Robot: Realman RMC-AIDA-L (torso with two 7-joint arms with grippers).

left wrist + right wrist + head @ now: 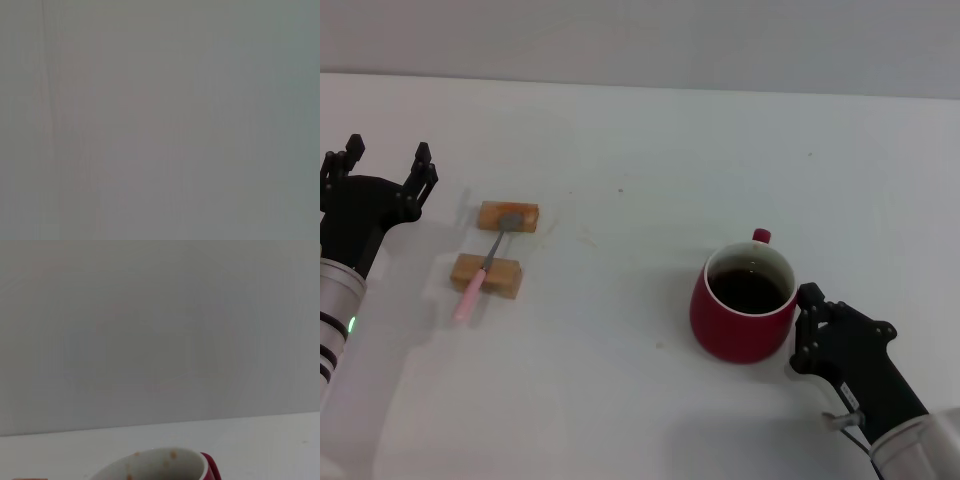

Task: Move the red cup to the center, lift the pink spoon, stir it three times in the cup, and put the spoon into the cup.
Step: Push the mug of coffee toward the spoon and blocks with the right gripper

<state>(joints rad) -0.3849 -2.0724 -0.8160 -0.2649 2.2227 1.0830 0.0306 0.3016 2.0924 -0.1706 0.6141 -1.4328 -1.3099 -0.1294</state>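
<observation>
1. The rounded dark-red ceramic mug [744, 305], with dark liquid inside, stands on the white counter [640, 150] right of the middle, handle toward the far edge.
2. The right tool [804, 330] sits just beside the mug's right wall; its fingers are shut on nothing.
3. The slim pink-handled spoon [485, 270] lies across two tan wooden blocks [487, 274] at the left.
4. The left tool [385, 165], fingers apart, is near the left edge.
5. Bare counter lies between blocks and mug.

Spoon [486, 270] lies across two blocks [507, 216] [486, 274] toward worktop's [640, 140] left edge, one block behind the other; cup [744, 302] stands well apart, toward right front.
</observation>
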